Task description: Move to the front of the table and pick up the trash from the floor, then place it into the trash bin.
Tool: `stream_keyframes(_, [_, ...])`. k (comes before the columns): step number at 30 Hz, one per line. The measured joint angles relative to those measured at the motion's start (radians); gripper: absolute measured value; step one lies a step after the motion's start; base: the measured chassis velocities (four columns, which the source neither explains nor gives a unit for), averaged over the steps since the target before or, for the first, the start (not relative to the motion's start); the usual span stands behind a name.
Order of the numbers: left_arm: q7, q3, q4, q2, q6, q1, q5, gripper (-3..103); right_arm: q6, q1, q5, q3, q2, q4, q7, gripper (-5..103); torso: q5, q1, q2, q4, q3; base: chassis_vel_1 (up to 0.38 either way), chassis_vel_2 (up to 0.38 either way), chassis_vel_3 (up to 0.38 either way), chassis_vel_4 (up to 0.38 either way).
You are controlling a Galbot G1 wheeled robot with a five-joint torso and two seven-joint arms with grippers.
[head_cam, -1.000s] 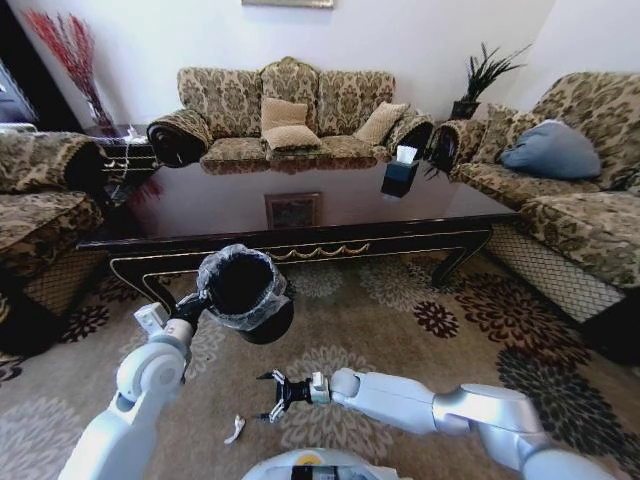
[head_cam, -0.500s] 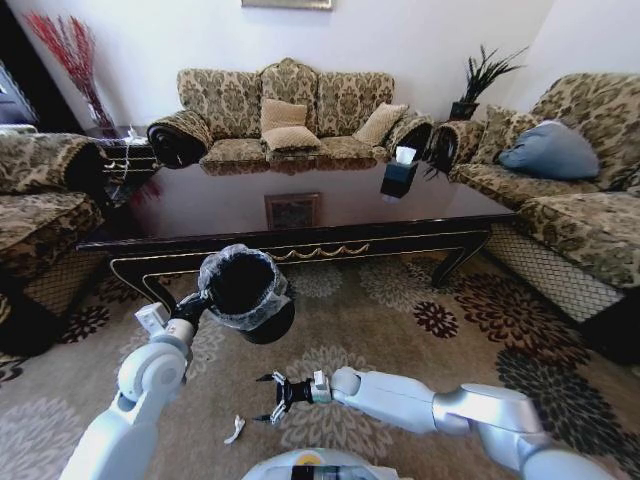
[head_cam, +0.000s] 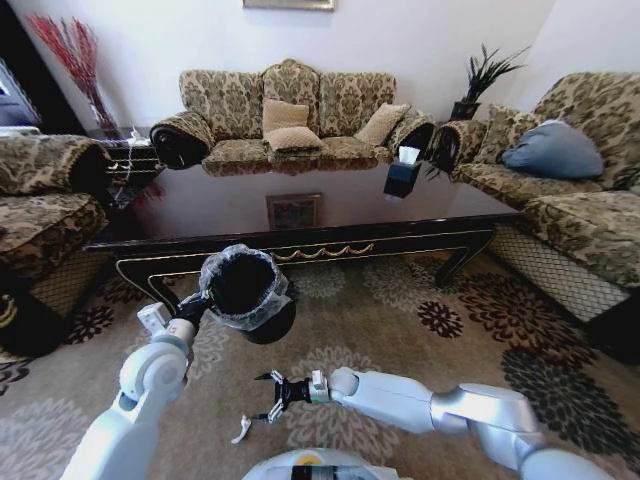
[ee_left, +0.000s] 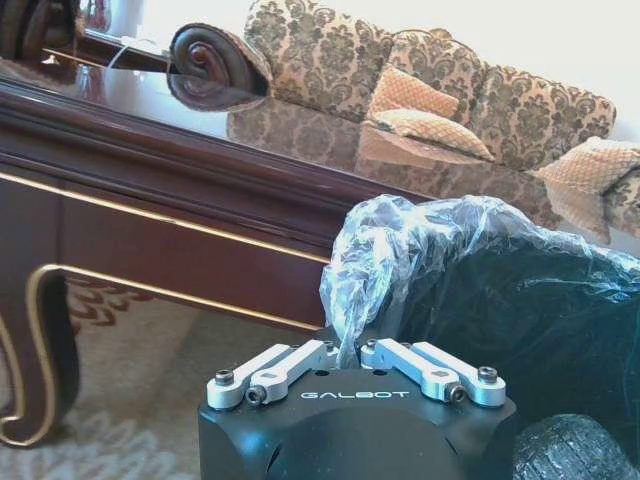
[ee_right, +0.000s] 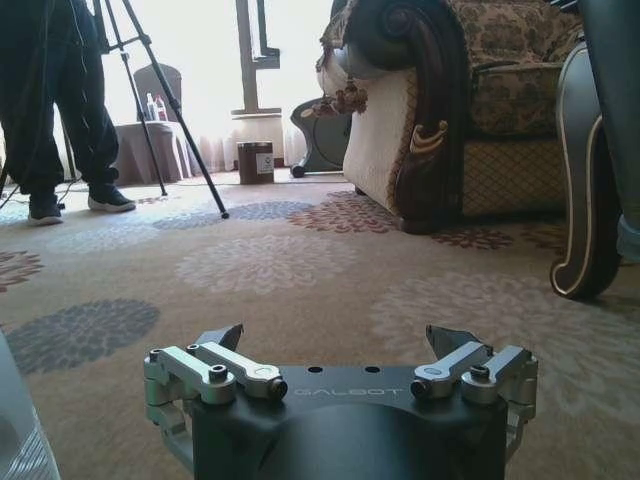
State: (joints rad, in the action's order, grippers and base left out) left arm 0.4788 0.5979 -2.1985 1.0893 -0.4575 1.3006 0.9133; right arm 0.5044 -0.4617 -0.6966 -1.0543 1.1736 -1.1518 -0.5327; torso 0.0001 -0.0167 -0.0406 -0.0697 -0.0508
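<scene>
Holding the trash bin (head_cam: 243, 288) off the carpet, our left gripper (ee_left: 355, 350) is clamped on a fold of the crinkled clear bag lining its rim — the left wrist view shows the two linkages drawn together on the plastic. We see the bin, black and round, tipped so its mouth faces our head camera, in front of the counter (head_cam: 300, 215) near the left end of its front rail.

Our right gripper (head_cam: 272, 396) hangs low over the carpet (head_cam: 400, 310), fingers spread apart with nothing between them; the right wrist view shows both fingertips parted above the floral pile. Just beside it, toward our left, lies a small white crumpled wrapper (head_cam: 240, 430) on the carpet — close to the fingertips, apart from them as far as we can tell.

On the counter, a black tissue box (head_cam: 401, 176) with white tissue stands near the right end of the back edge, and a framed picture (head_cam: 293, 210) is reflected at mid-length. Sofas (head_cam: 290, 110) ring the counter on three sides.
</scene>
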Motion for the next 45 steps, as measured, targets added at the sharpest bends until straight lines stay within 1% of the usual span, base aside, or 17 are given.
stream_keyframes(3, [0.000, 0.001, 0.000, 0.000, 0.001, 0.001, -0.001, 3, 0.020, -0.003, -0.001, -0.005, 0.001, -0.002, 0.018, 100, -0.0002, 0.000, 0.000, 0.0003, 0.000, 0.209, 0.247, -0.197, -0.204])
stream_keyframes(9, [0.000, 0.000, 0.002, 0.003, 0.004, 0.002, -0.006, 3, 0.022, -0.014, -0.009, -0.006, -0.007, -0.013, 0.038, 100, -0.0007, 0.000, 0.000, 0.0009, 0.000, 0.201, 0.185, -0.153, -0.159])
stream_keyframes(11, [0.000, -0.001, 0.002, 0.003, 0.004, 0.002, -0.007, 3, 0.023, -0.020, 0.000, -0.005, -0.010, -0.013, 0.041, 100, -0.0003, 0.000, 0.000, 0.0005, 0.000, 0.029, 0.050, -0.029, -0.047])
stream_keyframes(12, [0.000, -0.002, 0.001, 0.004, 0.004, 0.003, -0.007, 3, 0.002, -0.023, 0.022, -0.002, -0.013, -0.015, 0.042, 100, 0.0001, 0.000, 0.000, -0.0003, 0.000, -0.033, -0.023, -0.009, 0.055])
stream_keyframes(13, [0.000, -0.002, 0.001, 0.004, 0.004, 0.003, -0.007, 3, 0.002, -0.023, 0.022, -0.002, -0.013, -0.015, 0.042, 100, 0.0001, 0.000, 0.000, -0.0003, 0.000, -0.033, -0.023, -0.009, 0.055])
stream_keyframes(15, [-0.001, -0.002, -0.002, 0.003, 0.005, 0.004, -0.007, 3, -0.032, -0.027, 0.068, 0.004, -0.012, -0.021, 0.054, 100, 0.0003, 0.000, 0.000, -0.0009, 0.000, -0.055, -0.080, 0.007, 0.036])
stream_keyframes(16, [-0.002, -0.001, -0.003, 0.003, 0.005, 0.006, -0.007, 3, -0.065, -0.027, 0.100, 0.008, -0.010, -0.025, 0.076, 100, 0.0001, 0.000, 0.000, -0.0013, 0.000, -0.076, -0.047, -0.001, 0.017])
stream_keyframes(17, [-0.003, -0.001, -0.004, 0.003, 0.006, 0.008, -0.006, 3, -0.084, -0.027, 0.113, 0.011, -0.006, -0.027, 0.088, 100, 0.0001, 0.000, 0.000, -0.0012, 0.000, -0.076, -0.049, -0.002, 0.017])
stream_keyframes(18, [-0.003, -0.001, -0.004, 0.003, 0.006, 0.008, -0.006, 3, -0.084, -0.027, 0.113, 0.011, -0.006, -0.027, 0.088, 100, 0.0001, 0.000, 0.000, -0.0012, 0.000, -0.076, -0.049, -0.002, 0.017])
stream_keyframes(22, [-0.002, 0.001, -0.004, 0.004, 0.009, 0.010, -0.008, 3, -0.118, -0.014, 0.135, 0.013, 0.004, -0.027, 0.108, 100, -0.0002, 0.000, 0.000, 0.0007, 0.000, 0.000, 0.000, 0.000, 0.000])
stream_keyframes(24, [-0.002, 0.001, -0.004, 0.005, 0.009, 0.010, -0.008, 3, -0.104, -0.010, 0.131, 0.009, 0.004, -0.025, 0.126, 100, -0.0001, 0.000, 0.000, 0.0010, 0.000, 0.000, 0.000, 0.000, 0.000])
stream_keyframes(25, [-0.002, 0.001, -0.003, 0.005, 0.010, 0.009, -0.009, 3, -0.069, -0.005, 0.114, 0.002, 0.003, -0.019, 0.143, 100, -0.0001, 0.000, 0.000, 0.0008, 0.000, 0.000, 0.000, 0.000, 0.000])
stream_keyframes(26, [-0.003, 0.001, -0.002, 0.005, 0.010, 0.007, -0.009, 3, -0.057, -0.001, 0.094, -0.002, 0.000, -0.016, 0.148, 100, -0.0001, 0.000, 0.000, 0.0000, 0.000, 0.000, 0.000, 0.000, 0.000])
stream_keyframes(29, [-0.004, 0.000, 0.000, 0.005, 0.010, 0.004, -0.008, 3, -0.050, 0.007, 0.079, -0.004, -0.002, -0.006, 0.143, 100, -0.0001, 0.000, 0.000, -0.0005, 0.000, 0.000, 0.000, 0.000, 0.000])
stream_keyframes(36, [-0.004, -0.003, 0.007, 0.002, 0.011, -0.001, -0.008, 3, -0.048, 0.010, 0.075, -0.007, 0.003, 0.001, 0.135, 100, 0.0000, 0.000, 0.000, 0.0004, 0.000, 0.000, 0.000, 0.000, 0.000])
stream_keyframes(39, [-0.004, -0.007, 0.014, 0.002, 0.011, -0.007, -0.008, 3, -0.048, 0.005, 0.074, -0.008, 0.005, 0.000, 0.134, 100, 0.0000, 0.000, 0.000, -0.0001, 0.000, 0.000, 0.000, 0.000, 0.000])
stream_keyframes(45, [-0.004, -0.014, 0.022, 0.003, 0.011, -0.015, -0.011, 3, -0.041, 0.003, 0.075, -0.010, -0.001, 0.000, 0.131, 100, -0.0001, 0.000, 0.000, -0.0001, 0.000, 0.017, -0.016, -0.024, 0.020])
